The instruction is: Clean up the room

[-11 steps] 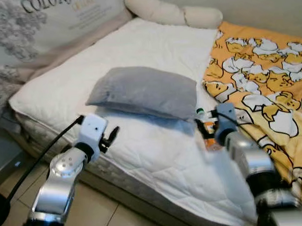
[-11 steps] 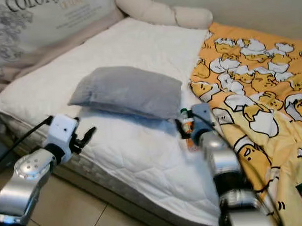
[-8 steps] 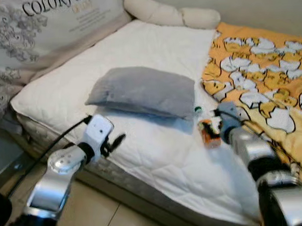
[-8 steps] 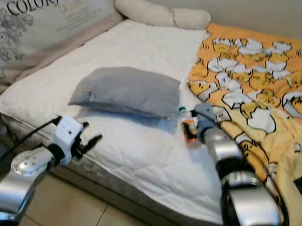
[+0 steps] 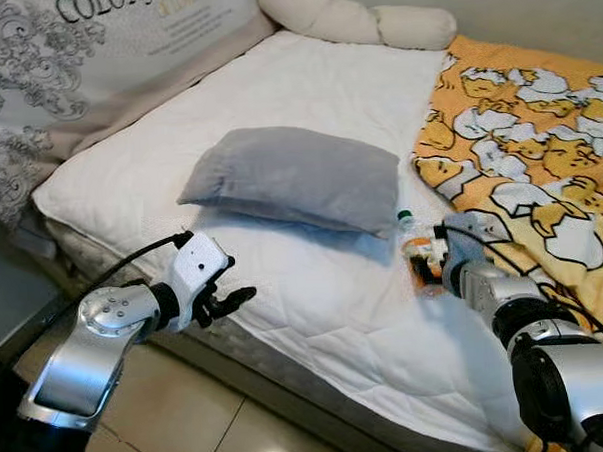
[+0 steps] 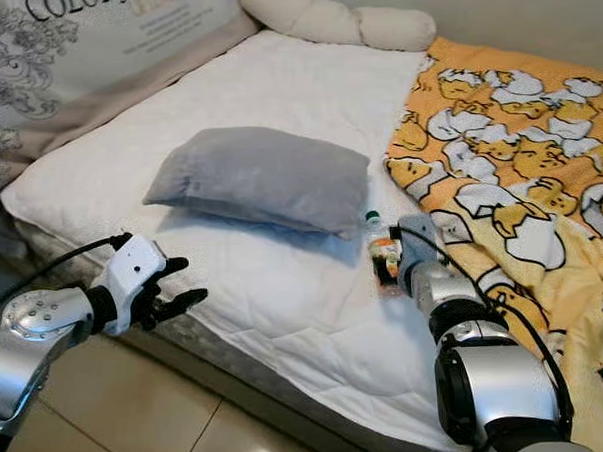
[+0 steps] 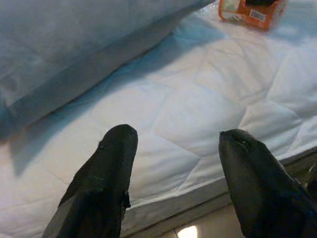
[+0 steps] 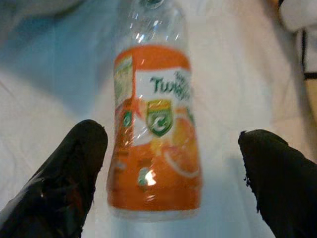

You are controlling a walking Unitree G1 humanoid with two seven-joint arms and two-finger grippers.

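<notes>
1. Headboard cushion (image 5: 83,45) at the far left, pale fabric printed with grey scrollwork and lettering, leans along the left side of the bed.
2. Left gripper (image 5: 224,294) hovers at the near edge of the mattress (image 5: 315,315), its two black fingers (image 7: 101,183) spread apart with nothing between them; below it lies tan tiled floor (image 5: 180,421).
3. The mattress cover is white, quilted in a diamond stitch, soft and slightly rumpled.
4. A grey pillow (image 5: 294,176), plump and rectangular with a matte woven look, lies flat in the middle of the bed.
5. A long cream bolster (image 5: 358,18), smooth and rounded, rests at the far end.
6. The bottle (image 8: 153,129) lies on its side on the quilt, just right of the pillow's near corner: clear plastic, green cap, glossy orange label with fruit artwork.
7. Right gripper (image 5: 433,265) sits at the bottle, fingers wide open on either side, not gripping it.
8. An orange blanket (image 5: 537,126) with cartoon figures covers the right side, creased.
</notes>
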